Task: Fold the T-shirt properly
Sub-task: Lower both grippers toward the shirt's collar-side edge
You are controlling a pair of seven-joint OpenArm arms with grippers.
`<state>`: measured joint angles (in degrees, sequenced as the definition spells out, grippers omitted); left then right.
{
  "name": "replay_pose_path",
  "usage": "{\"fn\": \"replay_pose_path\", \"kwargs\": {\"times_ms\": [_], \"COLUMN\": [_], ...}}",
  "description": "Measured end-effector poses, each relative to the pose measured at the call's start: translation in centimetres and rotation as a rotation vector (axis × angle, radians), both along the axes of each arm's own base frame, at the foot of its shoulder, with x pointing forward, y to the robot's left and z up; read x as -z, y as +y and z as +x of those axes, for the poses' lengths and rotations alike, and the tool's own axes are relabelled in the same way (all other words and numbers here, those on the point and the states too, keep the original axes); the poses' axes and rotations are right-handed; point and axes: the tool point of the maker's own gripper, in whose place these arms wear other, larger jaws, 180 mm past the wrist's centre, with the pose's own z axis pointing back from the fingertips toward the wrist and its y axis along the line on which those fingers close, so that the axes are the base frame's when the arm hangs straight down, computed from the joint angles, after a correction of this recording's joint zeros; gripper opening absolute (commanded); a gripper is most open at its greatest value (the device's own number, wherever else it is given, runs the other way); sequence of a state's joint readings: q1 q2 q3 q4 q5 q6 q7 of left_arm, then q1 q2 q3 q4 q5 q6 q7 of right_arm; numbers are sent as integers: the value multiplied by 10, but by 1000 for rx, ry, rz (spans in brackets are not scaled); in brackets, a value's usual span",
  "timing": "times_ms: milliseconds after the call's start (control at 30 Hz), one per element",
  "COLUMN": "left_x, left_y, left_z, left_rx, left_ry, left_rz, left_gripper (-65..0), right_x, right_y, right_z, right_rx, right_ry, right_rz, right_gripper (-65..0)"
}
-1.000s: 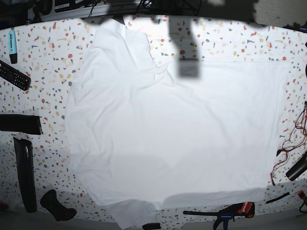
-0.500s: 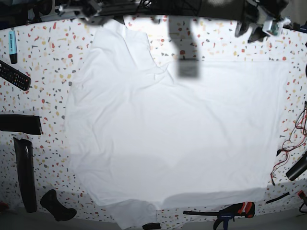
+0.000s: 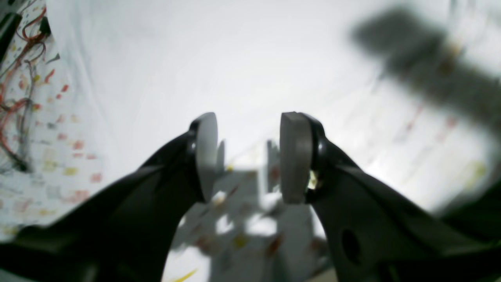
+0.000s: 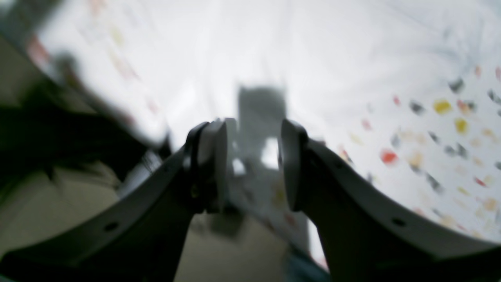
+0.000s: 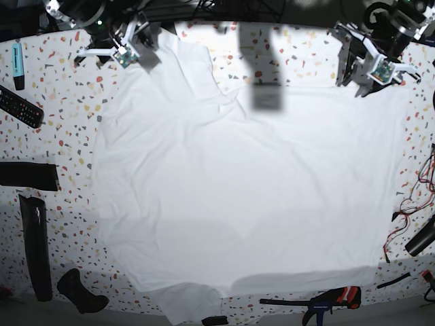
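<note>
T-shirt (image 5: 238,183) lay spread flat on the speckled worktop (image 5: 61,115), covering most of it, one sleeve at the far left, the other at the near edge, body lightly wrinkled. No fold was visible, so I'd judge this as the approach for the first grasp, nothing done on the task proper. Right end effector (image 5: 129,49) hung over the far-left sleeve area; in its wrist view the pads (image 4: 213,164) stood apart with only blurred cloth and worktop in the gap, nothing held. Left end effector (image 5: 367,71) hung over the far-right corner of the shirt, just by the cloth edge; its pads (image 3: 295,156) were also apart and empty. Neither was touching the fabric, both were still well above it. Next move, as I read it: bring each end effector down onto a far edge or corner, pinch a single layer without bunching, then carry the cloth over in step so the fold line stays straight. Risk: the cloth is soft, so an uneven lift would skew it. Clutter sat clear of the shirt: remote (image 5: 19,105) far left, clamp (image 5: 329,299) near right, cables (image 5: 414,197) at right.
</note>
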<state>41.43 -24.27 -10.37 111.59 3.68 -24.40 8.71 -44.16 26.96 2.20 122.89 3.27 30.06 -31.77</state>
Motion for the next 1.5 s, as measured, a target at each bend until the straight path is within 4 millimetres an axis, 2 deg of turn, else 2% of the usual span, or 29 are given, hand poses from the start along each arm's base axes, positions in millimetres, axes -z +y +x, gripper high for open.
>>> {"fn": "replay_pose_path", "kwargs": {"times_ms": [100, 200, 300, 400, 567, 767, 967, 1300, 1333, 1367, 1467, 1500], "left_x": [1, -2, -7, -7, 3, 55, 64, 71, 71, 71, 73, 73], "left_y": [22, 44, 54, 52, 50, 73, 93, 96, 98, 99, 99, 99], "left_z": [1, 6, 11, 10, 9, -14, 10, 35, 37, 37, 34, 34], "left_rx": [99, 193, 242, 296, 345, 385, 294, 318, 314, 311, 315, 318], "left_ry": [4, 1, -5, 2, -2, 97, 8, 0, 4, 7, 14, 16], "left_rz": [194, 371, 440, 455, 512, 664, 763, 755, 759, 763, 761, 764], "left_gripper": [-396, -396, -396, -396, -396, -396, -396, -397, -408, -445, -650, -650], "right_x": [-26, -50, -44, -42, -44, -43, -43, -43, -43, -43, -44, -45], "right_y": [6, 0, -14, -22, -23, -24, -23, -22, -22, -22, -21, -19], "right_z": [5, 14, 14, 13, 15, 14, 14, 14, 14, 14, 14, 16], "right_rx": [-123, -173, -166, -158, -161, -161, -156, -156, -156, -156, -157, -162], "right_ry": [-66, -122, -98, -89, -101, -99, -98, -99, -100, -99, -103, -113], "right_rz": [-48, -157, -222, -272, -282, -283, -280, -274, -275, -274, -270, -260], "right_gripper": [-415, -415, -415, -415, -415, -415, -415, -415, -415, -415, -415, -415]}}
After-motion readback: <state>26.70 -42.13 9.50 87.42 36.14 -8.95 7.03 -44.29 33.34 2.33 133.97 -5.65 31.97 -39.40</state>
